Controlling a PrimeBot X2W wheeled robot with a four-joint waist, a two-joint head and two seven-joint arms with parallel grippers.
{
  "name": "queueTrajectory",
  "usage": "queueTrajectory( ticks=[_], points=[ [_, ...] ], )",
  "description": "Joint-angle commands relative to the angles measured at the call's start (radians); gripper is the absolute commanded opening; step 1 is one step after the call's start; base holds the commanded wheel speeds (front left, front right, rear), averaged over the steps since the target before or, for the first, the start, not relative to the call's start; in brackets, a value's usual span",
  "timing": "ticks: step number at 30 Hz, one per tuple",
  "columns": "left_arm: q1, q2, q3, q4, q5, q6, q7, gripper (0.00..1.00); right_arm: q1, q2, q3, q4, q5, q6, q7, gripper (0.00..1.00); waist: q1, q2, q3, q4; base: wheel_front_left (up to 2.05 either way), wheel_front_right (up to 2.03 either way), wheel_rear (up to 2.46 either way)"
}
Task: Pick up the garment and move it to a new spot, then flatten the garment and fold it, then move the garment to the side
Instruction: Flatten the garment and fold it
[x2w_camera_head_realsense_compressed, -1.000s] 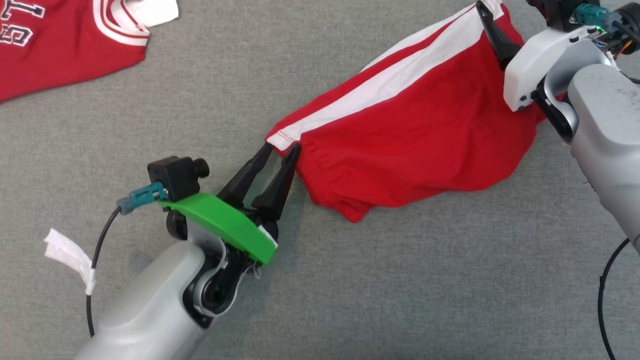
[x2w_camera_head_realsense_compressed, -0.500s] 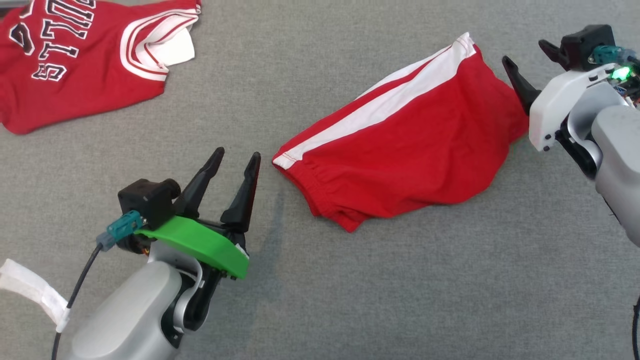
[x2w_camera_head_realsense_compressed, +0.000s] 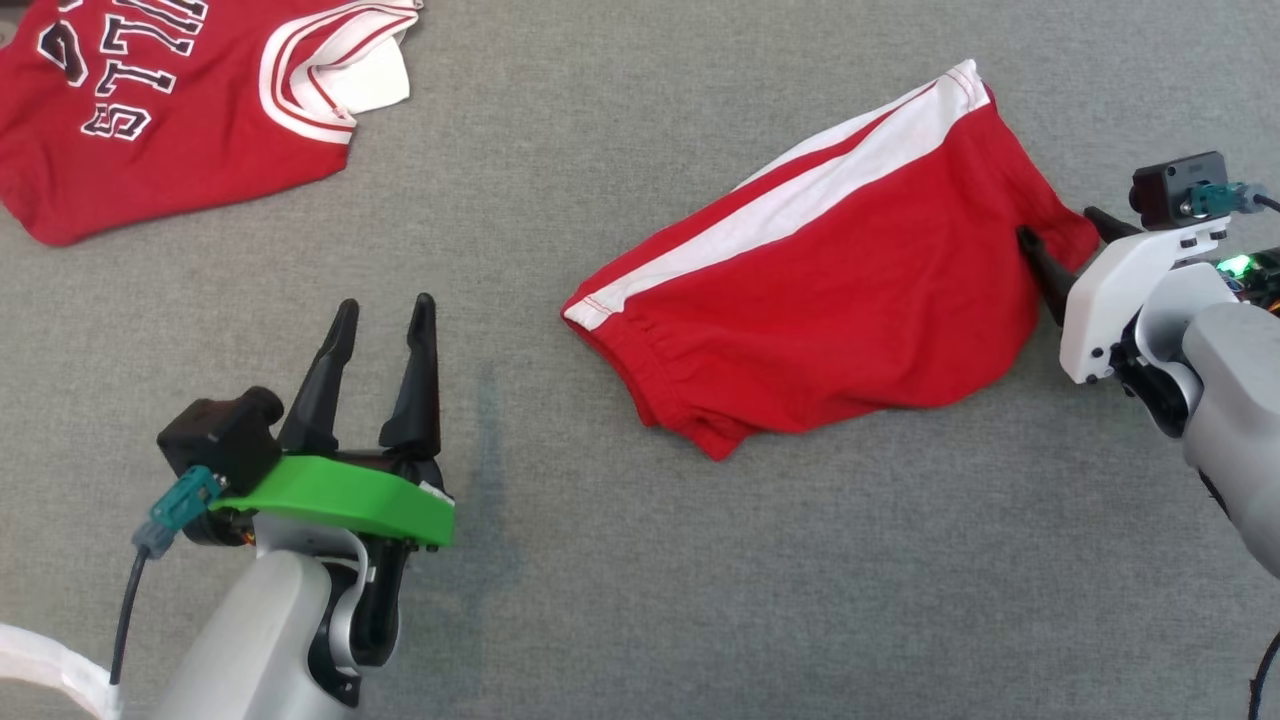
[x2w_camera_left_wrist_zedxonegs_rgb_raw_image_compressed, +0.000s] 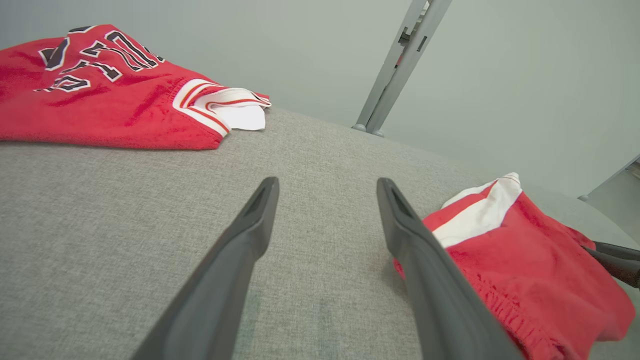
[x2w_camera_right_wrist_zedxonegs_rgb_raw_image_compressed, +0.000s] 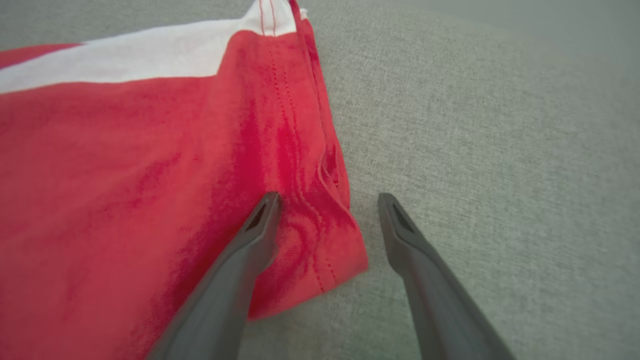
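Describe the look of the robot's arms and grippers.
Both arms are pale grey. The left gripper and right gripper each have two long dark fingers. The left wrist wears a green cover, the right a white cover. Each carries a black camera with a teal plug.

The jersey, ahead-left of the left gripper, is cut by the head view's top and left edges, its lettering clipped. The shorts run off the right wrist view's left edge, and one finger of the right gripper covers part of their hem.
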Motion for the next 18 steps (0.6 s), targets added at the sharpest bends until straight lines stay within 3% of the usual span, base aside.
queueTrajectory(
  ticks=[1,3,4,5,8,9,18],
  points=[
    [0.024,-0.016,0.027,0.005,0.018,-0.015,-0.003,1.00,0.018,0.006,0.003,0.005,0.016,-0.001,0.011,1.00,0.0000,0.0000,0.002,0.002,0.00,0.00,0.00],
    [0.045,-0.034,0.060,0.016,0.039,-0.030,-0.003,1.00,0.029,0.019,0.002,0.005,0.041,-0.001,0.021,1.00,0.0000,0.0000,0.002,0.002,0.00,0.00,0.00],
    [0.054,-0.043,0.076,0.023,0.051,-0.039,-0.003,1.00,0.032,0.025,0.001,0.002,0.054,-0.001,0.024,0.93,0.0000,0.0000,0.001,0.001,0.00,0.00,0.00],
    [0.060,-0.050,0.086,0.027,0.063,-0.045,-0.003,1.00,0.034,0.030,0.001,0.001,0.062,-0.001,0.024,0.48,0.0000,0.0000,0.001,0.001,0.00,0.00,0.00],
    [0.075,-0.074,0.115,0.044,0.094,-0.068,-0.003,1.00,0.035,0.043,-0.002,0.009,0.085,-0.001,0.016,0.15,0.0000,0.0000,-0.002,-0.003,0.00,0.00,0.00],
    [0.079,-0.079,0.121,0.050,0.101,-0.075,-0.003,1.00,0.034,0.046,-0.004,0.012,0.092,-0.001,0.009,0.00,0.0000,0.0000,-0.003,-0.005,0.00,0.00,0.00],
    [0.094,-0.114,0.176,0.092,0.183,-0.118,-0.003,1.00,0.012,0.076,-0.019,0.038,0.112,-0.001,-0.112,0.00,0.0000,0.0000,-0.044,-0.051,0.00,0.00,0.00]
  ],
)
